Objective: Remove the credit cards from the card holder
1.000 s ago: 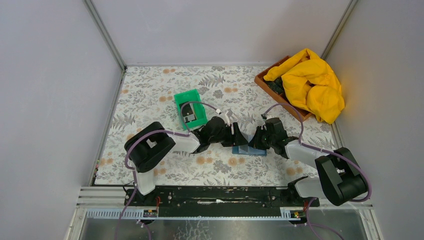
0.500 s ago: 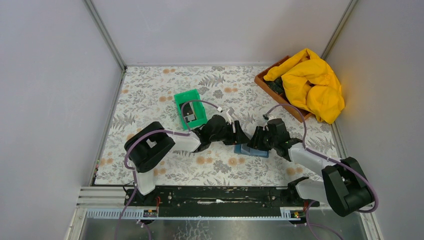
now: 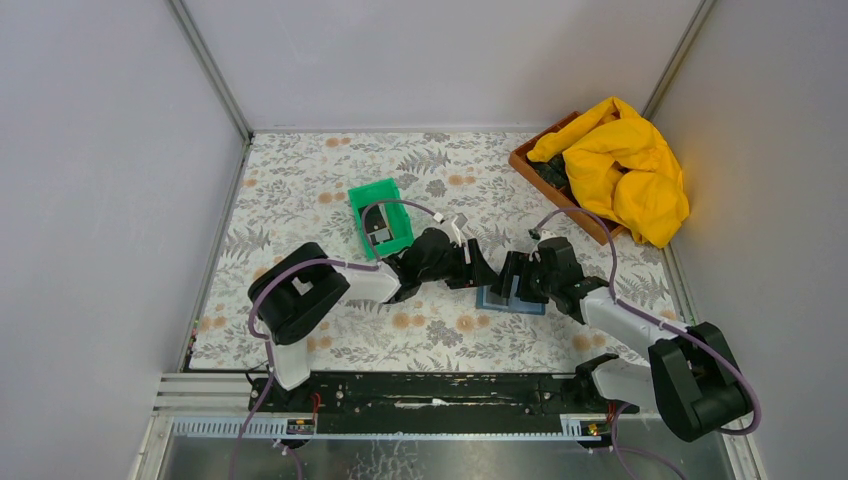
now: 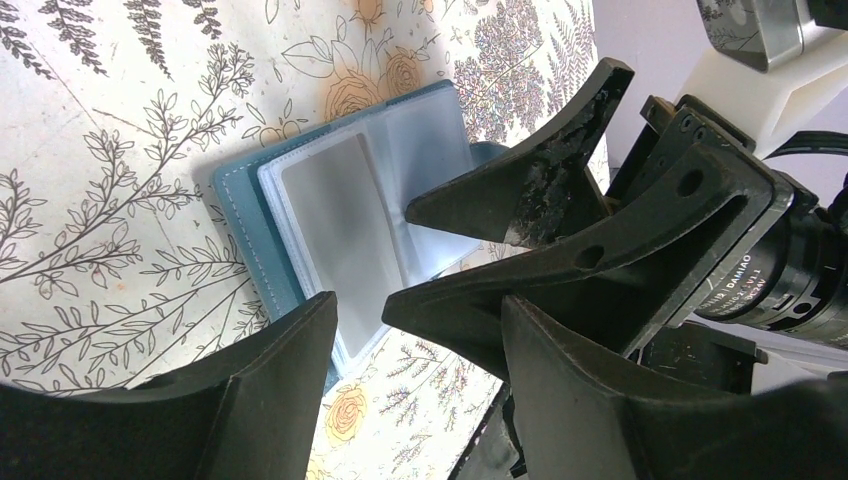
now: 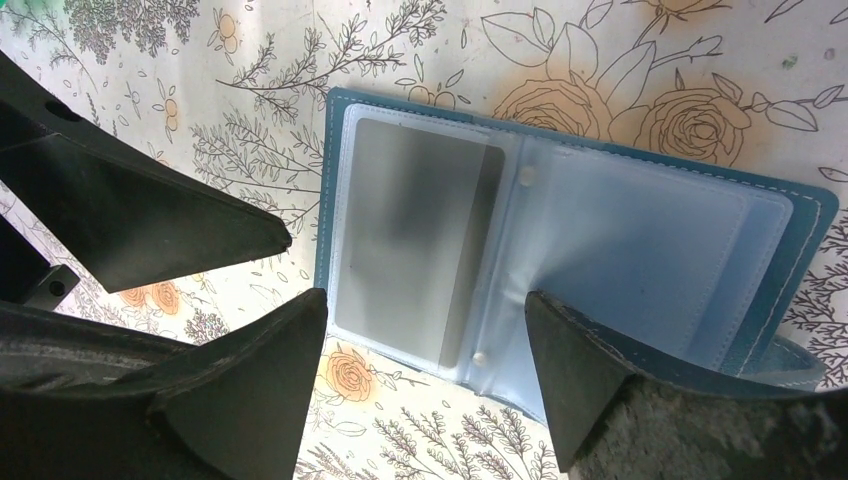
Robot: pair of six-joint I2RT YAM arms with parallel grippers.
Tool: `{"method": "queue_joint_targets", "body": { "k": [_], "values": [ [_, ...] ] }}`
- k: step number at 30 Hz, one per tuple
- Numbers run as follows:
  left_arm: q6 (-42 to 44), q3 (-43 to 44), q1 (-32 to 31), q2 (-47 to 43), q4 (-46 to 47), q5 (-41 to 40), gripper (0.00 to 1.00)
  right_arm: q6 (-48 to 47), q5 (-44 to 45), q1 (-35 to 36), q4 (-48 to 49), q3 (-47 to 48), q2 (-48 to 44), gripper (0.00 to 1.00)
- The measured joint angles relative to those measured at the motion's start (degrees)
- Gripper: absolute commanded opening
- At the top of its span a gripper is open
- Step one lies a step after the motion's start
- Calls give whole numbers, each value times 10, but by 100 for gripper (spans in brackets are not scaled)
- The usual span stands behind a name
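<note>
We find the left gripper (image 3: 483,272) and right gripper (image 5: 425,300) spread and empty, the card holder (image 5: 640,240) open between the right jaws, one credit card (image 5: 415,235) still sleeved

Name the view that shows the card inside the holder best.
Right wrist: the card shows whole, flat and close. Left wrist shows it slanted and smaller; top external shows only the tiny holder.

Plain grey walls (image 3: 430,60) are enclosing the desk (image 3: 300,175); a floral-print covering (image 3: 440,345) is lying across its surface.
</note>
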Motion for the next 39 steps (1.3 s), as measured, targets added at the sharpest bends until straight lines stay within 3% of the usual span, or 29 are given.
{"method": "queue_joint_targets", "body": {
  "k": [6,12,19,26,39],
  "values": [
    [-4,0,1,0,1,0,70,-6,0,0,2,3,5,78],
    [-26,-31,16,-3,45,1,70,-17,7,10,-28,19,5,86],
    [-26,-77,67,-53,45,-2,70,-22,64,57,-69,72,30,88],
    [-11,-103,103,-101,44,-1,70,-10,140,107,-91,130,103,85],
    [18,-123,141,-111,31,9,70,12,211,111,-109,161,158,75]
  ]
}}
